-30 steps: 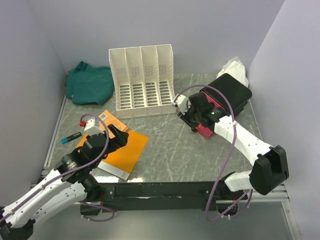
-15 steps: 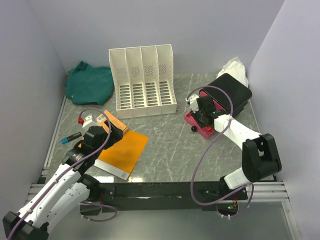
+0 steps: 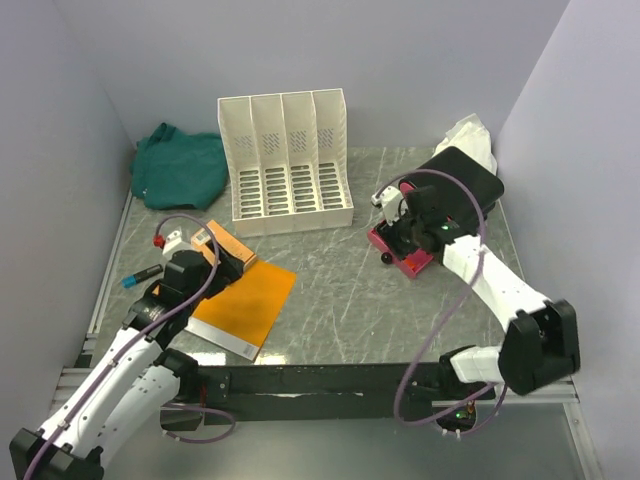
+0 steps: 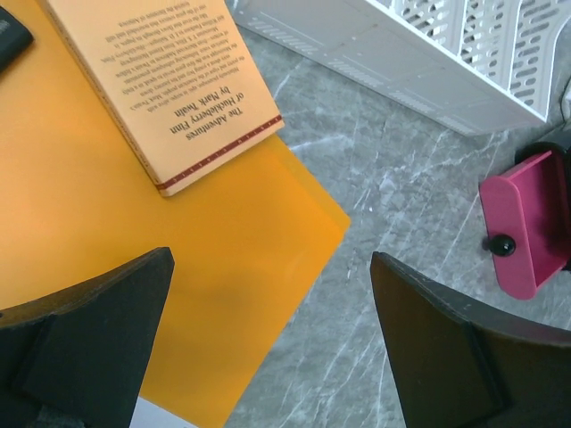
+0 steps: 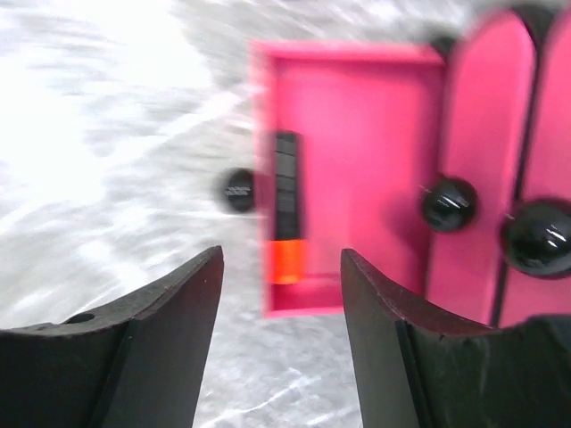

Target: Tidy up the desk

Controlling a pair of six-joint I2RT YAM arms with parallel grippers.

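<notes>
the right gripper (image 5: 281,257) is no longer beside the corner of the white file rack (image 3: 285,165). it has moved back over the pink drawer (image 5: 357,134), and its fingers stand spread with nothing between them, above a small black and orange piece (image 5: 285,209) that lies in the drawer. the left gripper (image 4: 268,267) has reached a little further forward and hangs wide open over the orange folder (image 4: 107,250), near the book (image 4: 165,85) that lies on it. the desk (image 3: 340,290), dark grey-green with thin white veins, fills the space between the pale lavender walls (image 3: 400,60). at its back a green cloth (image 3: 180,165) lies in the left corner and a black case (image 3: 465,185) stands at the right, with the drawer just in front of it.
</notes>
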